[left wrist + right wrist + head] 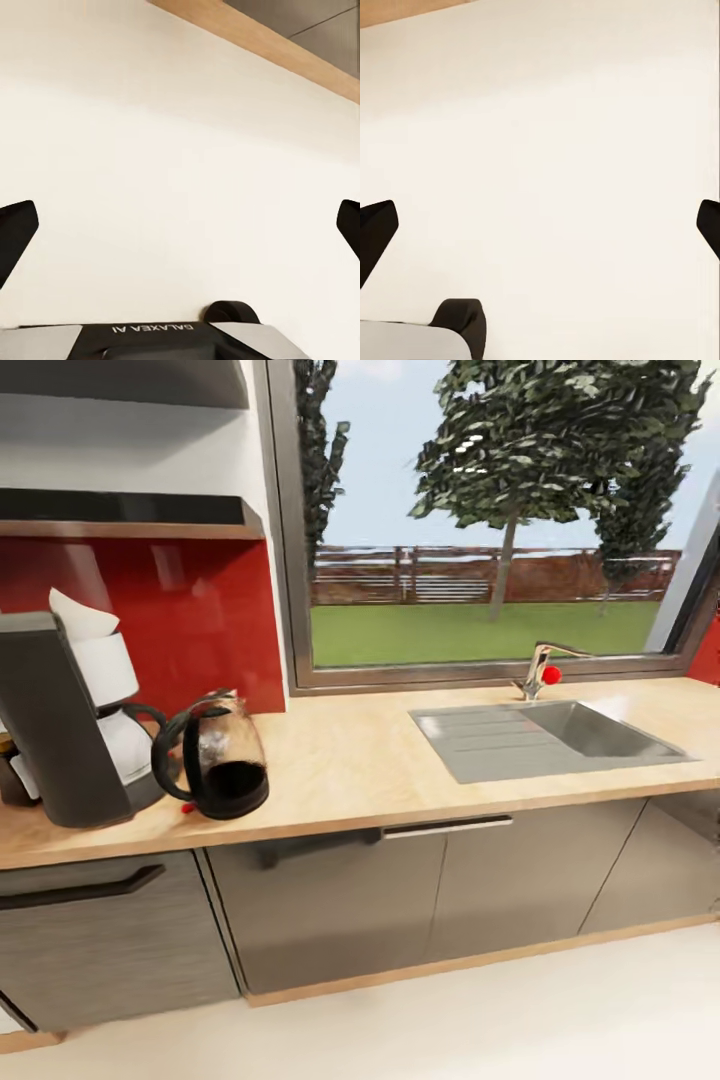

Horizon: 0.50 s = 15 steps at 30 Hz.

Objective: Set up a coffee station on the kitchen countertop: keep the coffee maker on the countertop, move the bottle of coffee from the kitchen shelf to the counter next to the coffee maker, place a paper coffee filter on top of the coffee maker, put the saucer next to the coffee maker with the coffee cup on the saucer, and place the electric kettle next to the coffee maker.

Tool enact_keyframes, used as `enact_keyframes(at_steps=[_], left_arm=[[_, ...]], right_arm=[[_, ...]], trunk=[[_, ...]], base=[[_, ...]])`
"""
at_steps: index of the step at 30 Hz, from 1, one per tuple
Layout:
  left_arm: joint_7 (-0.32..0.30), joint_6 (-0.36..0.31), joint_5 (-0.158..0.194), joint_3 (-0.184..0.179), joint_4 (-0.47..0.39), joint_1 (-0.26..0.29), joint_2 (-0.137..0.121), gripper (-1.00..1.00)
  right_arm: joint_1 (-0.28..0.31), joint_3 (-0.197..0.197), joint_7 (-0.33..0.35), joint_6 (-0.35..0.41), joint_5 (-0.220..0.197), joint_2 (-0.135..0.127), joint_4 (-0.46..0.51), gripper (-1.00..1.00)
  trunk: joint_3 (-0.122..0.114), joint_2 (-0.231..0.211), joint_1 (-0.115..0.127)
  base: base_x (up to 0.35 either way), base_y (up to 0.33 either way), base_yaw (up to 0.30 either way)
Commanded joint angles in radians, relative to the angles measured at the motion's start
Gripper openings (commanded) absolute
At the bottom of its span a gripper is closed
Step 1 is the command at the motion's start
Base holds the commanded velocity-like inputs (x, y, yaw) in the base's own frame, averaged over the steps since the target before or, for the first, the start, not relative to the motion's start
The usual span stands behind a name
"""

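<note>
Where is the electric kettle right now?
In the head view, the kettle stands on the countertop at the left, right beside the coffee maker, well left of the sink.

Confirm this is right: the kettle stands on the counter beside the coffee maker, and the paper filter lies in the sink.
Not quite. The kettle does stand on the counter beside the coffee maker, but the paper filter sits on top of the coffee maker, not in the sink, as the head view shows.
</note>
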State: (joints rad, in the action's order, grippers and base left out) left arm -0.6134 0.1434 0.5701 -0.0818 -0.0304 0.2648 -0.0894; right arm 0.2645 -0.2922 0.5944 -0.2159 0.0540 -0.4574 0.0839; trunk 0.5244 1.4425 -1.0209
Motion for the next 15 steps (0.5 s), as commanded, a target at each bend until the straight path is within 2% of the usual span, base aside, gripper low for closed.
enact_keyframes(at_steps=[1,11,15], left_arm=[[-0.002,0.007,0.005,-0.007,0.001,0.001,0.000,1.00],[-0.001,0.007,0.005,-0.006,0.001,0.001,0.000,1.00],[0.000,0.007,0.005,-0.006,0.001,0.001,0.000,1.00]], right_arm=[[0.001,-0.006,0.003,-0.003,0.006,0.000,-0.001,1.00],[0.001,-0.005,0.003,-0.004,0.006,0.000,-0.001,1.00],[0.001,-0.004,0.003,-0.009,0.009,0.000,-0.001,1.00]], trunk=[[0.001,0.001,0.000],[0.001,0.001,0.000],[0.001,0.001,0.000]], base=[[0.197,-0.238,-0.129],[0.199,-0.267,-0.209],[0.076,-0.303,-0.063]])
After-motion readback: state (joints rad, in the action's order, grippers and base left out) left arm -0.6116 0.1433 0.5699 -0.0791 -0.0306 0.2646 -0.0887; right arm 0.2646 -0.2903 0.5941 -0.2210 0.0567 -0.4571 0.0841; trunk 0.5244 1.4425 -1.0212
